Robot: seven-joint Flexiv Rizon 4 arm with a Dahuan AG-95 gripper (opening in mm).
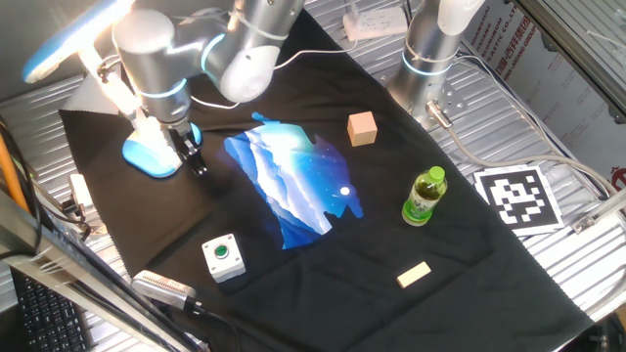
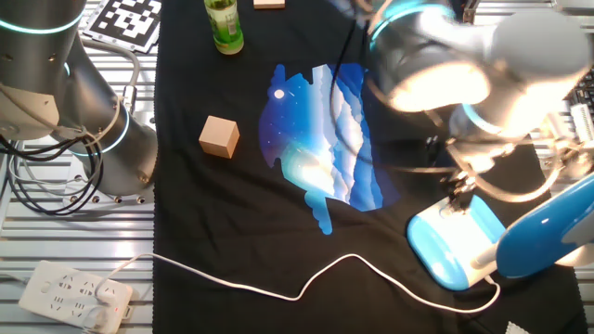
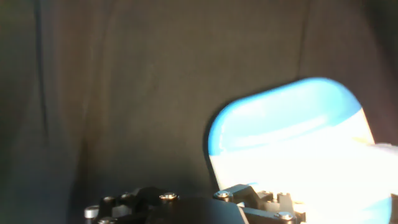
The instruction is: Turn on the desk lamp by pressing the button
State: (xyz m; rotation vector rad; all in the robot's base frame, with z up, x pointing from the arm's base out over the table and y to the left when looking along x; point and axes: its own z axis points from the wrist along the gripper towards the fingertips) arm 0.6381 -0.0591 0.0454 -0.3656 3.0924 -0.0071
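The desk lamp's light-blue and white oval base (image 1: 152,154) stands at the far left of the black cloth. Its long flat head (image 1: 70,41) glows bright above. The base also shows in the other fixed view (image 2: 450,246) and fills the right of the hand view (image 3: 292,143), brightly lit. My gripper (image 1: 192,153) points down at the right edge of the base, directly above it in the other fixed view (image 2: 460,190). The button is hidden by the gripper and the glare. The other fixed view shows a gap between the fingertips.
A green push-button on a white box (image 1: 223,256) sits front left. A wooden cube (image 1: 362,128), a green bottle (image 1: 424,196) and a flat wooden block (image 1: 414,275) lie to the right. A white cable (image 2: 306,288) runs to a power strip (image 2: 74,295). A second arm's base (image 1: 435,49) stands behind.
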